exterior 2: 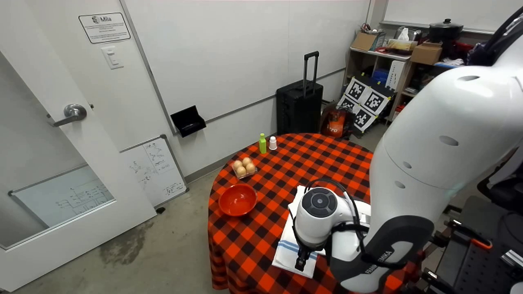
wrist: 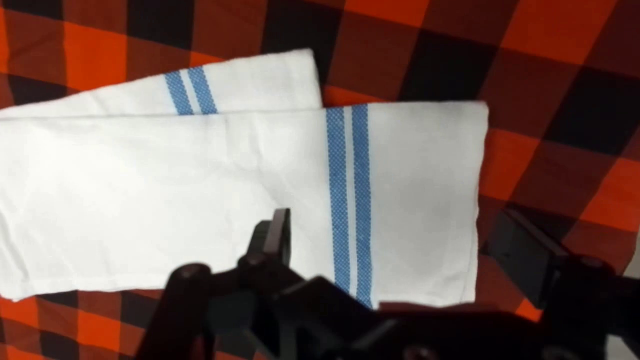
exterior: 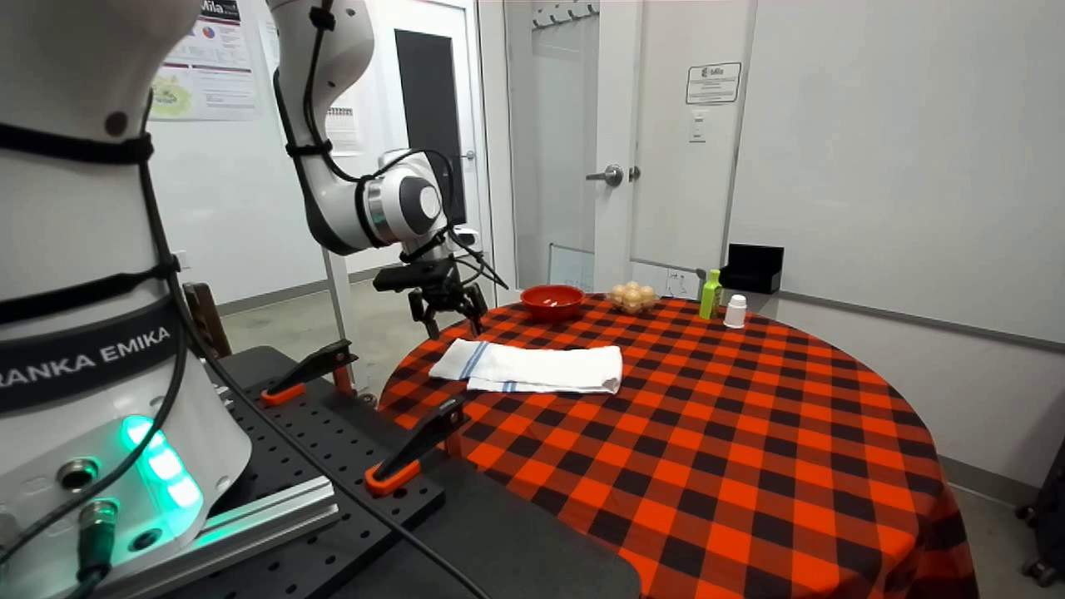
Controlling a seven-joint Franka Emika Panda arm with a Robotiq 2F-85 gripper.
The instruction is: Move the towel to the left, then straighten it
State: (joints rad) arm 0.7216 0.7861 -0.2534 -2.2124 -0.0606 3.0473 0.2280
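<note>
Towel [wrist: 150, 200]: white, paired blue stripes. Is lying flat, folded, lightly creased, one striped end sitting below the claw [wrist: 395, 215]; the under-layer is jutting askew past the upper layer's edge.

The Franka Emika Panda arm [exterior 2: 427, 151] rises from its white base [exterior: 75, 434], where status lights [exterior: 165, 466] glow green. In an exterior view the forearm [exterior: 345, 58] slopes steeply down from the top edge, bending into the wrist [exterior: 408, 204]. Below hangs the Robotiq gripper [exterior: 454, 331], pointing downward; in the wrist view its jaws stand wide apart, one near mid-frame, its mate nearer to the edge.
</note>
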